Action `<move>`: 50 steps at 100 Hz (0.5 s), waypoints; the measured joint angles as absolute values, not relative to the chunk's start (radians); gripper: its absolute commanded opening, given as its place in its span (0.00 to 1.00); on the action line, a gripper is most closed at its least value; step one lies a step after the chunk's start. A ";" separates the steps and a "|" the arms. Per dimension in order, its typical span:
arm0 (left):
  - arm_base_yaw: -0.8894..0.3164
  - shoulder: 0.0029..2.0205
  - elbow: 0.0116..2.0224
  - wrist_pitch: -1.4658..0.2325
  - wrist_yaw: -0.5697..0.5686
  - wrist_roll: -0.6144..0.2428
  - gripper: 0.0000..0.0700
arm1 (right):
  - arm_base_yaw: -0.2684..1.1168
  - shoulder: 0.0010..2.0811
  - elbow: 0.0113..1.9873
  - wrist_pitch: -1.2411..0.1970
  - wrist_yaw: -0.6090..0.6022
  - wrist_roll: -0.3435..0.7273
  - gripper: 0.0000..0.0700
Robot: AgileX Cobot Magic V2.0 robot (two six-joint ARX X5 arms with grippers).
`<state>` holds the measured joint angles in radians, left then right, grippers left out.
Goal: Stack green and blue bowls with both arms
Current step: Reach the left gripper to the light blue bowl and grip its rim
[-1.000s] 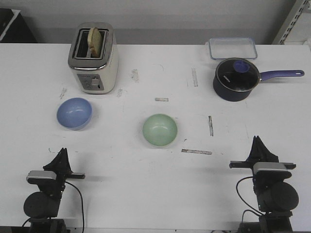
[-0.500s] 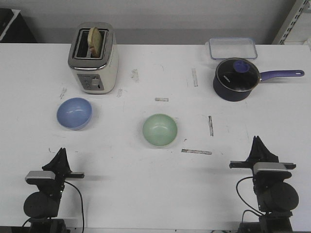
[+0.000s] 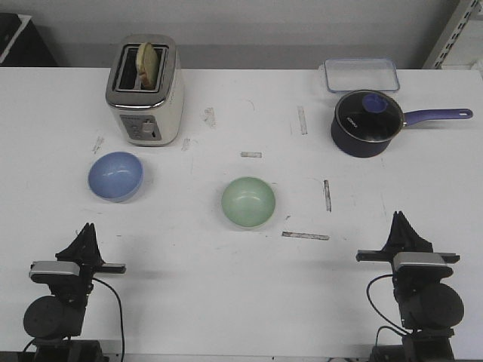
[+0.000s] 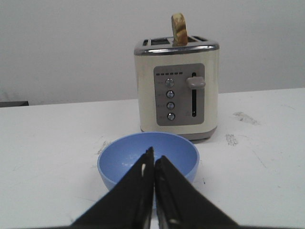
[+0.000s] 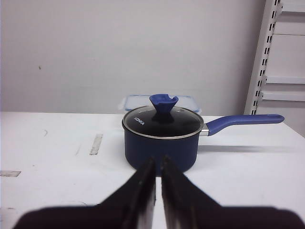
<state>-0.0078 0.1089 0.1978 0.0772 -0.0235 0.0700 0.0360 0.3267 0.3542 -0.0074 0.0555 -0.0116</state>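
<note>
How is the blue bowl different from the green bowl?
The blue bowl is light periwinkle blue; the green bowl is pale mint. The blue bowl sits on the left side of the table, just in front of the toaster, while the green bowl sits near the middle with nothing close by. The blue bowl is right ahead of the left gripper; the green bowl lies between the two arms. Both are small, round, upright, empty and untouched.

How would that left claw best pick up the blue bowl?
Probably by the rim. The blue bowl sits upright and open, with the shut left tool just short of it. Opening and coming down over the near edge, one finger inside, suits its thin wall.
</note>
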 measured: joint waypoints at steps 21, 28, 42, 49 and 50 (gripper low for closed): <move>-0.008 0.275 0.313 0.046 -0.024 0.067 0.00 | 0.036 0.327 0.354 -0.007 0.056 -0.012 0.02; -0.008 0.340 0.354 0.046 -0.023 0.059 0.00 | 0.036 0.327 0.354 -0.007 0.056 -0.012 0.02; -0.008 0.487 0.439 0.034 -0.023 0.032 0.00 | 0.036 0.327 0.354 -0.007 0.056 -0.012 0.02; -0.008 0.570 0.488 0.010 -0.024 0.024 0.00 | 0.036 0.327 0.354 -0.007 0.056 -0.012 0.02; -0.008 0.582 0.495 0.008 -0.024 0.023 0.00 | 0.036 0.327 0.354 -0.007 0.056 -0.012 0.02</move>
